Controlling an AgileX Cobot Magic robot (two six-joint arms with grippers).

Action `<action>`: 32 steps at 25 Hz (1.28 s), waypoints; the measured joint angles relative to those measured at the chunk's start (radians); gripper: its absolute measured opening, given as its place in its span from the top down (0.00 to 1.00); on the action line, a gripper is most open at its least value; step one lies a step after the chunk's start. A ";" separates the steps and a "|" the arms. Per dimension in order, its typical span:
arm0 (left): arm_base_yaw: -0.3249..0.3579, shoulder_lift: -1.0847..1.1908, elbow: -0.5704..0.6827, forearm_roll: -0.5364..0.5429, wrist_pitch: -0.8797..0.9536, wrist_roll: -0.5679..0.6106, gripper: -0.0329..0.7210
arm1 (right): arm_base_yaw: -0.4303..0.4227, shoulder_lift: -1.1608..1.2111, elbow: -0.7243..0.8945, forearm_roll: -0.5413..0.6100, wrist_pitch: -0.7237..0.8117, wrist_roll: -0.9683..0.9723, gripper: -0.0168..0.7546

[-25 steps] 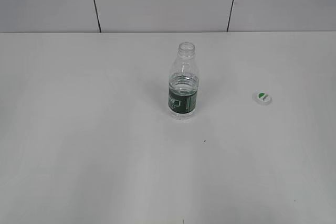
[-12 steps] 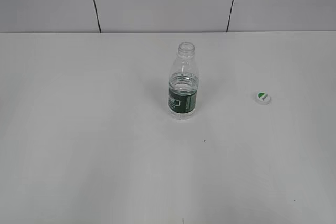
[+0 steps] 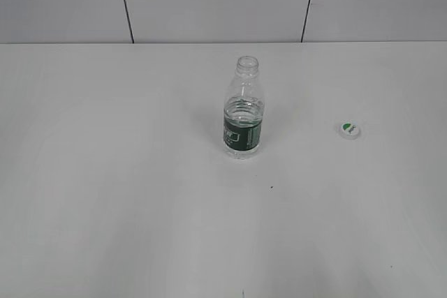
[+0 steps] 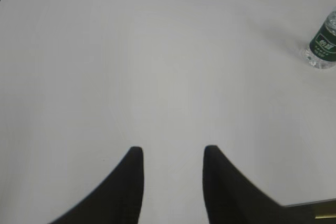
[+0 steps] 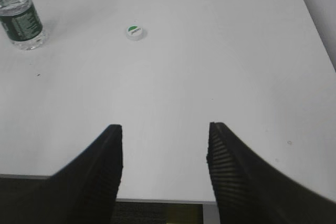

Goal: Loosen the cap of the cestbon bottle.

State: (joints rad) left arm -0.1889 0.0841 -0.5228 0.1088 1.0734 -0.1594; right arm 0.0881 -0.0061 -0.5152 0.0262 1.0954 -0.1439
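Table: I read the white table (image 3: pixel 105 193) as bare apart from two things; everything below I place against the bottle.
Cestbon bottle: the cestbon bottle (image 3: pixel 244 115) stands upright near the middle of the table, its mouth open with nothing on it, a little water low in the body behind the dark green label.
Left gripper: my left gripper (image 4: pixel 173 153) hangs high over the near edge, well to the left of the bottle, which sits at the far right corner of the left wrist view (image 4: pixel 323 45). Its fingers are spread and hold nothing.
Right gripper: my right gripper (image 5: pixel 165 129) is also back at the near edge, well to the right of the bottle (image 5: pixel 20 17). Its fingers are parted wide and hold nothing.
Cap: the cap (image 3: pixel 350 129) lies flat on the table well to the right of the bottle, green mark up; the right wrist view shows it too (image 5: pixel 135 31), between the bottle and that gripper's line.
Step in hand: I judge the loosening done and more, since the cap is fully off and both arms are clear.
Next move: little is called for, in my view; keep both arms parked clear of the uncapped bottle so it is not tipped.
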 joint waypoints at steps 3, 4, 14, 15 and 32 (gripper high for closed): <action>0.000 0.000 0.000 -0.004 0.000 0.000 0.64 | -0.072 0.000 0.000 -0.001 0.000 0.002 0.46; 0.000 0.000 0.000 -0.005 0.000 0.000 0.64 | -0.089 0.000 0.000 -0.001 0.000 0.002 0.46; 0.116 -0.002 0.000 -0.004 0.000 0.000 0.64 | -0.124 0.000 0.000 -0.004 0.000 0.002 0.46; 0.129 -0.012 0.001 -0.004 -0.001 0.000 0.64 | -0.124 0.000 0.000 -0.004 0.000 0.002 0.46; 0.159 -0.091 0.002 -0.004 -0.002 0.001 0.63 | -0.126 0.000 0.000 -0.005 -0.002 0.002 0.46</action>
State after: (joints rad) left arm -0.0300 -0.0070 -0.5206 0.1045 1.0712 -0.1584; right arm -0.0376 -0.0061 -0.5152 0.0215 1.0935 -0.1421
